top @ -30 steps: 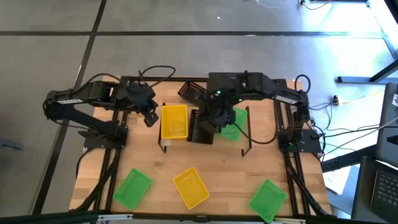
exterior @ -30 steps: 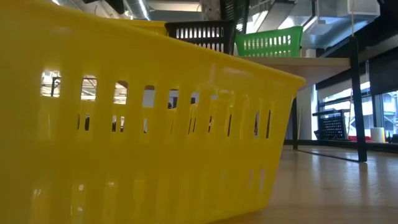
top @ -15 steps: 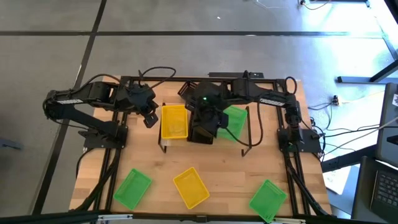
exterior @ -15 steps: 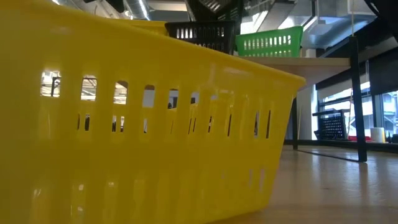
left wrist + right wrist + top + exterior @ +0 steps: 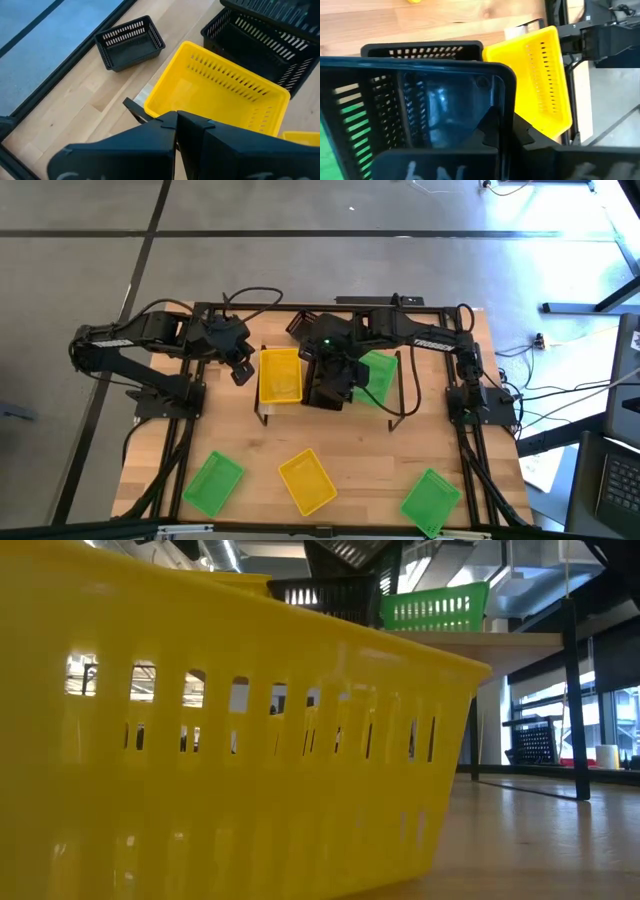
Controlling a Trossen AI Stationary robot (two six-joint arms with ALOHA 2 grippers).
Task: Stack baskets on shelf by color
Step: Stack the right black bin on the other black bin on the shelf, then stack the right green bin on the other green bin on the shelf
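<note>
Nesting calls for square alignment: from above, your right gripper (image 5: 335, 365) hangs over the shelf (image 5: 392, 412) middle. Its wrist view shows it clamping a black basket (image 5: 415, 112) above the shelved black one (image 5: 422, 50); lower level.

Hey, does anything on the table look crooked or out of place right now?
Yes. The right gripper holds a black basket tilted above the black basket on the shelf, not nested. Another black basket sits off the shelf. Two green baskets and a yellow basket lie askew up front.
</note>
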